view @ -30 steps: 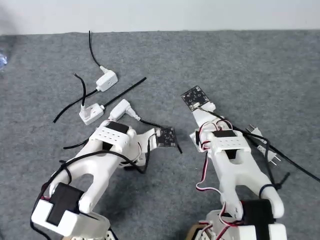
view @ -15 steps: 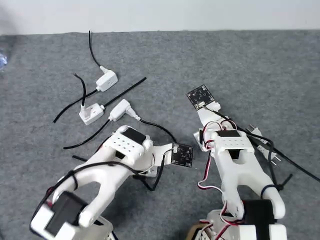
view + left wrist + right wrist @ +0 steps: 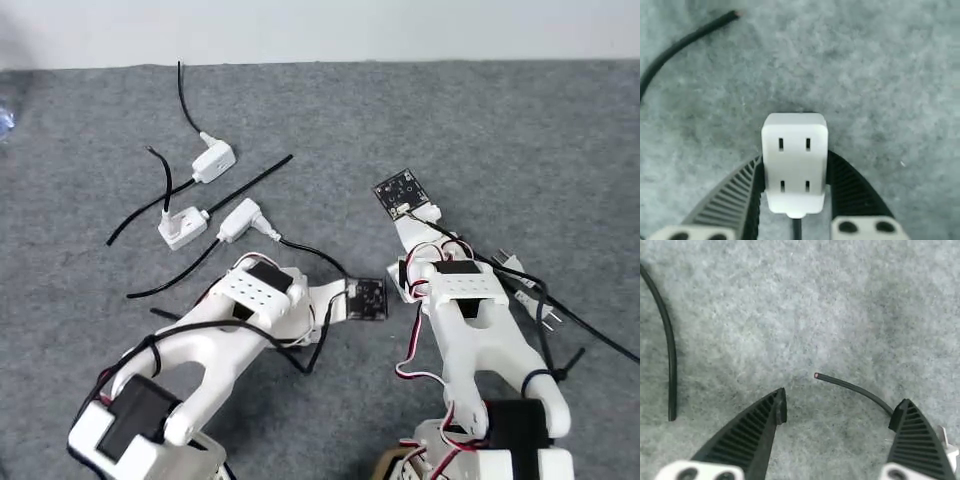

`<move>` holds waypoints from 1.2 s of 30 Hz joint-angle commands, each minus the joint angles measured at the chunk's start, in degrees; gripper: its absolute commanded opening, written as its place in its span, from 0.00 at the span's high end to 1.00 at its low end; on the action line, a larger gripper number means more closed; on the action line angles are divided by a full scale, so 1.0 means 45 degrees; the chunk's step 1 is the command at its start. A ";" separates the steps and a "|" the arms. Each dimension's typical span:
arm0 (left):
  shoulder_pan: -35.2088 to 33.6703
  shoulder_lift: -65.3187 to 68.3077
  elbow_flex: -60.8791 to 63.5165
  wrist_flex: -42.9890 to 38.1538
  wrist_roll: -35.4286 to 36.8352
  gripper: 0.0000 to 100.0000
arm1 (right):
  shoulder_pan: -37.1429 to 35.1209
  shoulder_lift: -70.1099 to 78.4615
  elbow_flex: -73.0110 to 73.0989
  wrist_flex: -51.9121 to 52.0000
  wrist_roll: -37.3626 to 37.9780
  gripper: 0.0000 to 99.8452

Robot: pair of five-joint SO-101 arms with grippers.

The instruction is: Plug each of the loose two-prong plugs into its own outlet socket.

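My left gripper [image 3: 794, 159] is shut on a white outlet socket block [image 3: 795, 172] that has two pairs of slots facing the camera, with a black cord leaving its base. In the high view the left arm's wrist [image 3: 365, 298] sits mid-table, close beside the right arm. My right gripper [image 3: 842, 400] is open over bare carpet, and a thin black cable end [image 3: 850, 386] lies between its fingers. Three white plugs [image 3: 213, 161], [image 3: 183, 226], [image 3: 240, 218] with black cords lie at the far left. Two pronged plugs [image 3: 512, 266], [image 3: 547, 316] rest to the right of the right arm.
Grey carpet [image 3: 520, 130] covers the table up to a pale wall at the back. A loose black cable [image 3: 667, 350] runs past my right gripper. Black cords [image 3: 235, 190] cross the left side, and another cord [image 3: 590, 335] trails off right.
The left arm has swung to the right and nearer, carrying the socket block toward the right arm. The right arm has hardly moved.
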 commanded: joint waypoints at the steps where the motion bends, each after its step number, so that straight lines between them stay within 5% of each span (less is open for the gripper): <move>1: 0.0137 0.0059 -0.0713 -0.0352 0.1035 0.98 | 0.0049 -0.0518 -0.0117 -0.0225 0.0059 0.68; 8: 0.0020 0.0000 -0.0654 -0.0078 0.1719 0.76 | 0.0010 -0.0459 -0.0117 -0.0225 0.0117 0.68; 19: -0.0332 -0.3673 -0.2061 0.3282 0.1875 0.75 | -0.0010 -0.0361 -0.0039 -0.0400 0.0039 0.68; 23: -0.0762 -0.6388 -0.0674 0.3360 0.4083 0.75 | -0.0283 -0.0361 0.0606 -0.1045 0.0156 0.68; 28: -0.2794 -0.9631 0.2393 0.1387 0.7385 0.75 | -0.0166 -0.0654 0.0742 -0.0869 0.0156 0.68; 36: -0.5724 -1.1546 0.5050 0.0117 0.9670 0.75 | 0.2393 -0.3077 -0.3126 0.6242 -0.0723 0.68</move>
